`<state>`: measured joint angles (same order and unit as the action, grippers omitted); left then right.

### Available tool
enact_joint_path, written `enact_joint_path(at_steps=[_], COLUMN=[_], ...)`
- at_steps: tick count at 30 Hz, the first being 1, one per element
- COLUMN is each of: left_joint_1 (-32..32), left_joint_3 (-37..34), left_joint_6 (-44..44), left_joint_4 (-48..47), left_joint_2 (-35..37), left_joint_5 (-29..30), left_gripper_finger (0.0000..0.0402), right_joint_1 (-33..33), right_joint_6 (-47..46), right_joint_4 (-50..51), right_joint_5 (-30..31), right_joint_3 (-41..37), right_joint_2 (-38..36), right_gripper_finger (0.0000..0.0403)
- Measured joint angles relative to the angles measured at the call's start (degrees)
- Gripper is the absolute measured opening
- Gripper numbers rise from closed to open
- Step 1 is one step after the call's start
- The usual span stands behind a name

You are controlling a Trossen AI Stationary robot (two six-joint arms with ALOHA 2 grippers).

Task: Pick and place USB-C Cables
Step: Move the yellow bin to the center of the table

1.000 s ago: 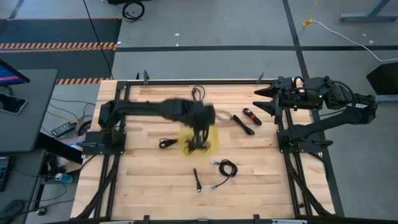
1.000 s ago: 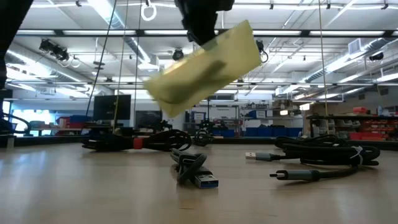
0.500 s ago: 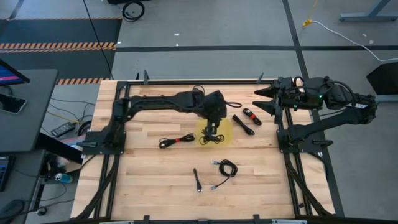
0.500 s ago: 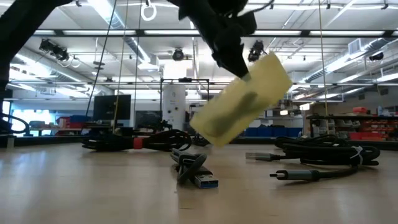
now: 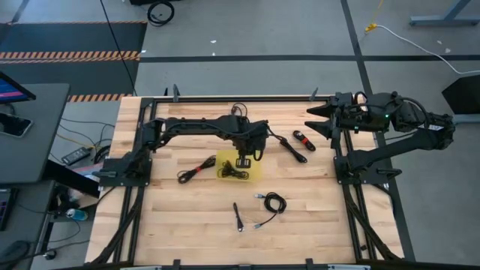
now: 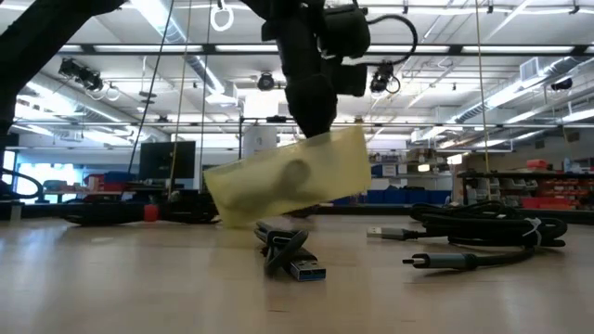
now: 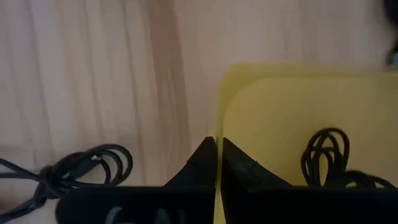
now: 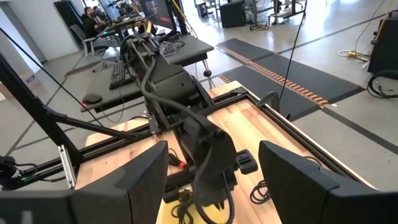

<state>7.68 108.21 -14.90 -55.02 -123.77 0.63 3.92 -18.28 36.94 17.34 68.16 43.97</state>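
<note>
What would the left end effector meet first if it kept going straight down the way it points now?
Probably the wooden tabletop. The left end effector, shut on the rim of the yellow tray, points down, with the tray's low edge near the wood in the low view; depth is unclear.

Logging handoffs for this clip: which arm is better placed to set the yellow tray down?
Left. The left gripper is shut on the yellow tray mid-table; the right gripper waits open at its own edge.

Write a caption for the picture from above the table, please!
Left gripper pinches the edge of a yellow tray holding a coiled cable; right gripper waits.
</note>
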Motion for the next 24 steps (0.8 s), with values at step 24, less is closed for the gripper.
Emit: enact_joint_path(at_steps=[24], left_joint_1=[-0.8], left_joint_3=[0.0], left_joint_6=[3.3], left_joint_4=[6.9], left_joint_2=[-4.6], left_joint_5=[-2.5], left_gripper_finger=[0.0004], right_joint_1=[0.0], right_joint_6=[-0.1], right_joint_4=[0.0], right_joint_5=[0.0], right_joint_3=[0.0], right_joint_2=[0.0], right_gripper_finger=[0.0256])
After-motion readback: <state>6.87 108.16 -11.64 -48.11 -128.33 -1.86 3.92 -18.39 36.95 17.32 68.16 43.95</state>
